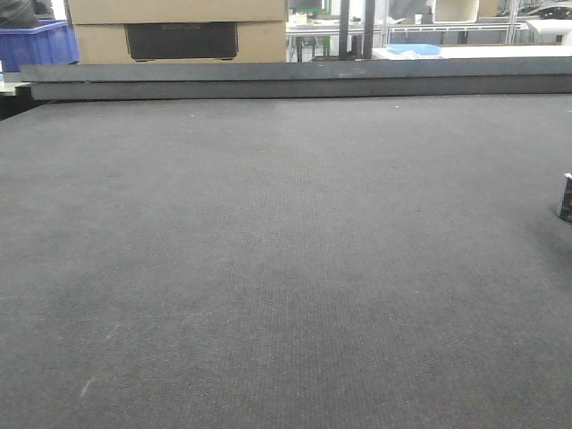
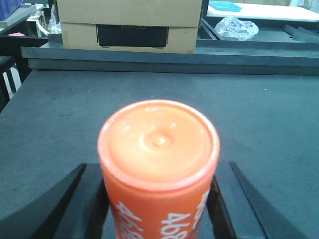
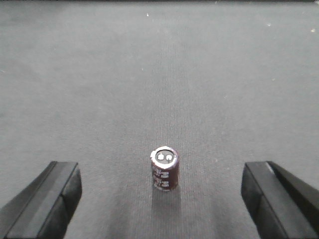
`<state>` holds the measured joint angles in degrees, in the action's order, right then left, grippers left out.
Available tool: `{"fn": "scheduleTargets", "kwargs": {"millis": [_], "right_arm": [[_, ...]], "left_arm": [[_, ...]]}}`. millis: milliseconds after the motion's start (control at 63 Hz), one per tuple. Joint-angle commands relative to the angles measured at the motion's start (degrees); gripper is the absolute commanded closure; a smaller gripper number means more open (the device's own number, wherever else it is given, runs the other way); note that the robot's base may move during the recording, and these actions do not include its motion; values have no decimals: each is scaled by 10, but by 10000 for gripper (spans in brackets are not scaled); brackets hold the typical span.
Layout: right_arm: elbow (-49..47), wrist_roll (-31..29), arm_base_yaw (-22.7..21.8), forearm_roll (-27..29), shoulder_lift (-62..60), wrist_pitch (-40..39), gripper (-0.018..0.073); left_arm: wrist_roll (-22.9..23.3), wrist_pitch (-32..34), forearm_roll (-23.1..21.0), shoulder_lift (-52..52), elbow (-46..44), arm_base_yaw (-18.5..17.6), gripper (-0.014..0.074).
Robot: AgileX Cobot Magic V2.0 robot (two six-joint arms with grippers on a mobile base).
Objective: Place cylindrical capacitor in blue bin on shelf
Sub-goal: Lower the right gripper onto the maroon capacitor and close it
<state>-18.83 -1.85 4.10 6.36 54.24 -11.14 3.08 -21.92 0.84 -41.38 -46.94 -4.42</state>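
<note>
My left gripper is shut on a large orange cylindrical capacitor with white print, held upright above the dark grey mat. A small dark maroon capacitor stands upright on the mat, between the wide-open fingers of my right gripper, which touches nothing. The front view shows it as a small dark thing at the right edge. A blue bin stands beyond the mat's far left corner. The steel shelf is in view beyond the mat. No arm shows in the front view.
A raised dark ledge runs along the mat's far edge. Stacked cardboard boxes stand behind it at the left, also in the left wrist view. A crumpled clear plastic bag lies behind at the right.
</note>
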Motion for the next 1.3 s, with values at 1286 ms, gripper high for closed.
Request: {"fn": "scheduleTargets", "kwargs": {"millis": [1286], "right_arm": [[-22, -37, 1, 26, 548, -588, 2]], "left_arm": [[2, 18, -2, 4, -4, 1, 708]]}}
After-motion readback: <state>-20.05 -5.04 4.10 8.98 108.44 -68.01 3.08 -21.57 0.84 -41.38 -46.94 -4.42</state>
